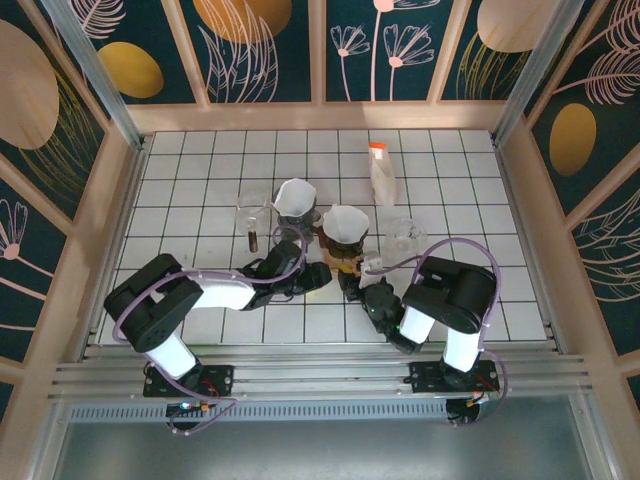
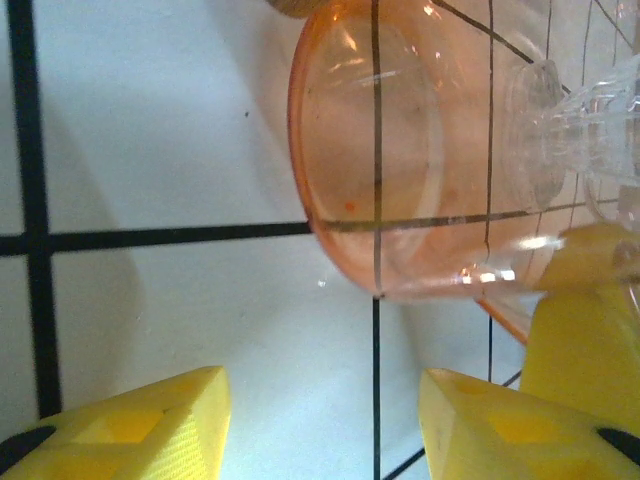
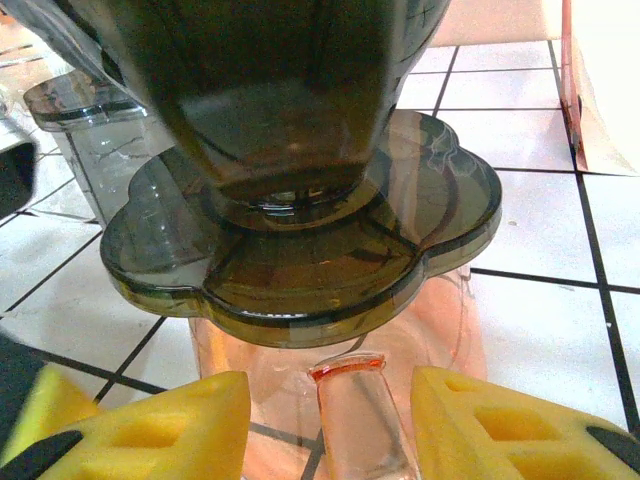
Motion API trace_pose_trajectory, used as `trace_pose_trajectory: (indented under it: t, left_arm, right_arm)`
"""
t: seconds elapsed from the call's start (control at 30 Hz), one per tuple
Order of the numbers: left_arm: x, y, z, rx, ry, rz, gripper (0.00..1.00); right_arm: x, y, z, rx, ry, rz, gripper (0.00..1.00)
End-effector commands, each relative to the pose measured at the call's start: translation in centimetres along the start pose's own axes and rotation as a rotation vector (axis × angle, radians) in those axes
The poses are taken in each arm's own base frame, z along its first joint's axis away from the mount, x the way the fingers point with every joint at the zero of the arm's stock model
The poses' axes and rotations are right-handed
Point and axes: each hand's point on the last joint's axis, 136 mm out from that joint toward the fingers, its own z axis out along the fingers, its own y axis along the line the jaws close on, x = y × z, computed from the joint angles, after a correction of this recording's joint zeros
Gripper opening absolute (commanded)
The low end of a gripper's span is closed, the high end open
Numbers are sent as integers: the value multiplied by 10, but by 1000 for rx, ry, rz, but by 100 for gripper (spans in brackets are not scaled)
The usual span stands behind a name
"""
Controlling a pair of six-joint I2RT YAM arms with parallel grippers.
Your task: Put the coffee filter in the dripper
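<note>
A white coffee filter sits as an open cone in the dark smoky dripper, which rests on an orange see-through cup. In the right wrist view the dripper looms close above. My right gripper is open, its yellow fingers standing either side of the cup's handle with a gap on the left. From the left, my left gripper is open just short of the cup, with bare tile between its fingers. In the top view the two grippers flank the cup's base.
A second white filter cone stands in a dark smoky dripper behind. To its left is a clear glass with a brown stick. A clear cup is on the right, and a bag with an orange top lies farther back.
</note>
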Motion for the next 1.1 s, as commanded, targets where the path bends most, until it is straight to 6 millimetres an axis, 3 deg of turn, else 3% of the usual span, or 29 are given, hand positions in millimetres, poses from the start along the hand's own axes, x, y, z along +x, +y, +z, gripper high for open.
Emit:
trace_pose_trajectory:
  t: [0.0,0.37,1.07]
  left_arm:
    - [2,0,-13,2,-3,25,54]
    - [18,19,-47,-31,-6,15,56]
    - [20,42,-88,-81,-96,-18,61]
  right_arm:
    - [-10,1,6,0,-40,8,46]
    - [-7,-7,20,32,-35,13,47]
    - [-10,-24,33,78,-27,3,48]
